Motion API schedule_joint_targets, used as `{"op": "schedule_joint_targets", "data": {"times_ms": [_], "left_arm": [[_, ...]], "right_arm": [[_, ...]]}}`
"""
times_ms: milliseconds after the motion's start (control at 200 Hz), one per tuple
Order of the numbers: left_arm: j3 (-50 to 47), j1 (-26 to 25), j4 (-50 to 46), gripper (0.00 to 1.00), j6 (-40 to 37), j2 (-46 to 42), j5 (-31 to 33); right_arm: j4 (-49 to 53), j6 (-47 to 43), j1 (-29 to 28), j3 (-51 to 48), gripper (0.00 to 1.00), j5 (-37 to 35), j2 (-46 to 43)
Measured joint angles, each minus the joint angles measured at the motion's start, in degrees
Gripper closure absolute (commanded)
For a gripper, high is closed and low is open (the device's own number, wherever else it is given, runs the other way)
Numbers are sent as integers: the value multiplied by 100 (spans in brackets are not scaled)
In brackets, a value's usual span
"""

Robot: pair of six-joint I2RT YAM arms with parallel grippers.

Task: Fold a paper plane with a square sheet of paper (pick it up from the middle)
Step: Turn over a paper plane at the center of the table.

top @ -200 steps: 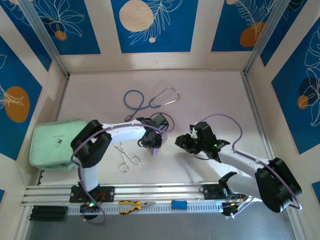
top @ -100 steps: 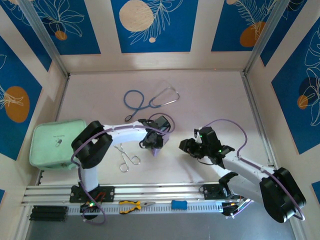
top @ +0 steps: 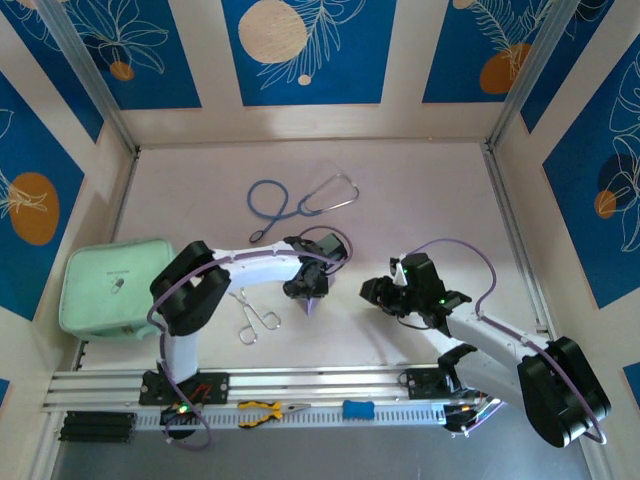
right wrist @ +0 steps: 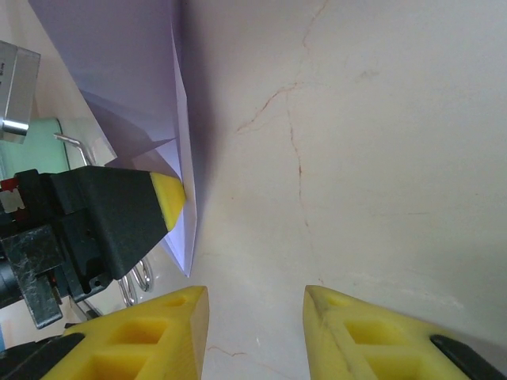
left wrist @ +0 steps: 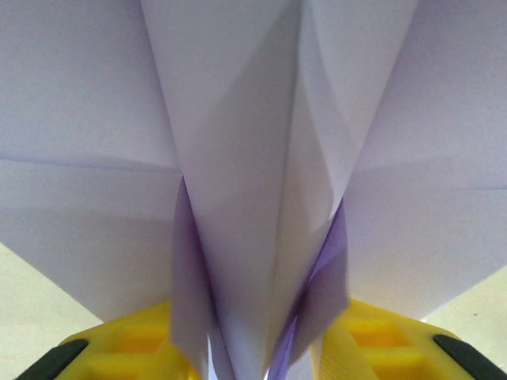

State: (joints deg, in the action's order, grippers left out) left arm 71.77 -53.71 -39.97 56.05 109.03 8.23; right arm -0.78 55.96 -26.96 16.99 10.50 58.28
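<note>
L gripper [top: 306, 288] is pinching the paper plane [left wrist: 238, 198] low on its centre fold. In the wrist view my yellow pads [left wrist: 135, 352] are sitting either side of the folded layers, w/ the wings fanning out toward 12 o'clock. From the top cam the plane is hanging mid-table, its tip pointing to about 6 o'clock, just off the table [top: 420, 190] or barely touching it; can't tell which.

R gripper [right wrist: 255, 317] is standing apart, jaws spread, nothing between them. It's sitting at roughly 3 o'clock from the plane, near but not touching. In its own view the plane's edge is at 10 o'clock, w/ my L fingertip pressing on the paper.

Risks as I'm judging them:
- The L grip is looking loose, since the layers between the pads aren't squeezed flat. If it's slackening, the plane could slide down or tip over, and the creases could spring open.
- If R is coming in toward 9 o'clock to take or press a fold, it may be bumping the L fingertip first, or pushing the thin edge sideways and bending the nose.
- If the tip is dragging on the table while I'm moving, it may be crumpling.
- The forceps [top: 252, 315] are lying at about 8 o'clock of L, so a low swing that way could be snagging them.
</note>
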Motion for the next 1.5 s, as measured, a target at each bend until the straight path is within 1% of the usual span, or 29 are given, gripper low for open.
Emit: {"op": "schedule_joint_targets", "data": {"times_ms": [255,290,425,500,700,875,980,1020,1145,1285,1380,1500], "left_arm": [[74,0,-92,62,120,-13,2],[74,0,-105,59,136,-35,4],[74,-4,-127,58,197,-162,48],[74,-4,-127,54,221,-260,85],[72,-4,-129,53,219,-555,138],[-46,-4,-125,52,186,-994,299],[-107,0,-120,52,11,-1401,498],[-144,28,-114,53,-98,-1582,575],[-391,234,28,53,-501,-2166,715],[-975,787,387,53,-870,-2684,632],[-1349,1204,673,53,-1161,-2763,243],[-1480,1611,1032,53,-1517,-2518,-455]], "right_arm": [[42,0,-2,0,62,20,-149],[52,0,-2,0,62,20,-184],[140,0,-2,0,62,20,-295],[216,0,0,2,62,17,-339],[516,-39,9,72,62,-24,-472],[767,-66,15,273,61,-116,-590],[802,-127,20,369,61,-133,-643],[811,-153,20,391,60,-131,-651],[911,-236,20,483,59,-133,-649],[1099,-350,20,658,59,-179,-647],[1163,-396,20,787,59,-245,-643],[1180,-409,20,820,59,-280,-608]]}}
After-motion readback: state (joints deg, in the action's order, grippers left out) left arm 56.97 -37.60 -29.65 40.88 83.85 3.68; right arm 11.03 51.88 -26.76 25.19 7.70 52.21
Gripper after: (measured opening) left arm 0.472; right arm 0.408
